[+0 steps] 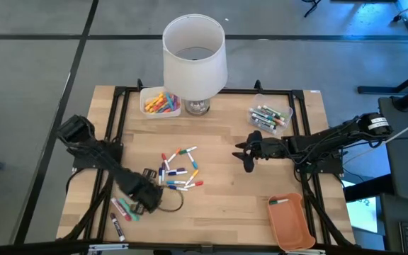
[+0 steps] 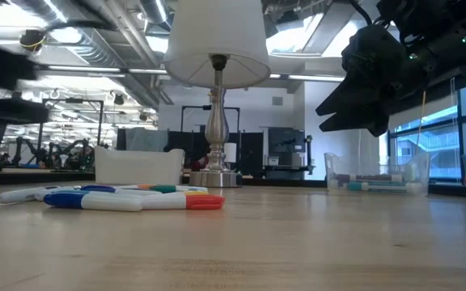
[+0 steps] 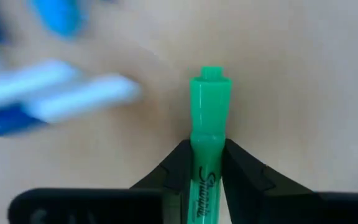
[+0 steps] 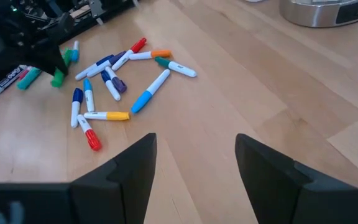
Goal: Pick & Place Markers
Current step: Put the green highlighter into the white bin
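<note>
My left gripper (image 3: 207,152) points down over the table's near left part (image 1: 142,202), shut on a green marker (image 3: 209,99). Several more markers, white-bodied with coloured caps, lie flat in a loose heap (image 1: 179,170) at the table's middle. A few others (image 1: 119,214) lie by the near left edge. My right gripper (image 1: 246,157) hangs open above the middle right, nothing between its fingers (image 4: 194,162). My left gripper pinches the green marker's barrel (image 3: 207,140) between its two fingers, just behind the cap. The fingers come from above, pointing down, and lie across the marker. The marker lies level; whether it rests on the table or hangs just clear, I cannot tell.
A table lamp (image 1: 194,60) stands at the back middle. A bin of coloured markers (image 1: 160,103) sits to its left and a clear bin of markers (image 1: 269,117) to its right. An orange tray (image 1: 292,221) holding one marker sits at the near right. A black frame borders the tabletop.
</note>
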